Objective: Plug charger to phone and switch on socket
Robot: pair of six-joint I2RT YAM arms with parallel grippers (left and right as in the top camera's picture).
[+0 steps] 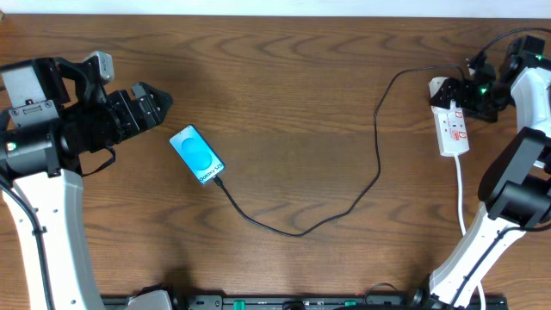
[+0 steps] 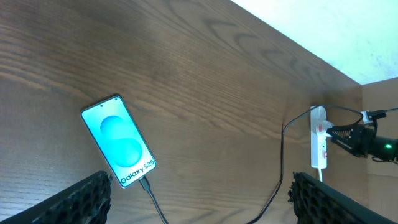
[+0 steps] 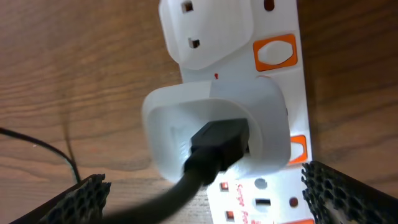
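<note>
Charger (image 1: 297,232): I saw its thin black cable lying in a slack loop on the table (image 1: 293,103), sagging toward 6 o'clock in the overhead view.
Phone end: the connector tip (image 2: 144,182) met the lower edge of the phone (image 1: 197,155) at its 5 o'clock corner, and it looked seated to me.
Phone: it lay flat with the screen lit, at 9 o'clock of table centre, well apart from the socket.
Socket end: the black plug (image 3: 221,140) sat in a white adapter (image 3: 174,137), which was pushed into the socket (image 1: 454,129) out at 3 o'clock.
Step in hand: I judged the plugging done and the switching-on not yet done.
Switches: one orange switch (image 3: 277,52) showed clear at 1 o'clock of the adapter. A second switch (image 3: 299,149) peeked out at 4 o'clock, half hidden. I could not tell whether either was on.
Right gripper (image 1: 469,93): it hovered over the socket's far end, fingers (image 3: 348,193) spread wide, nothing held.
Left gripper (image 1: 159,105): it hung at 10 o'clock of the phone, spread wide, empty, clear of it.
Next move: I reckoned on a fingertip press on the switch serving the adapter's outlet, probably the half-hidden one, steering clear of the cable.
</note>
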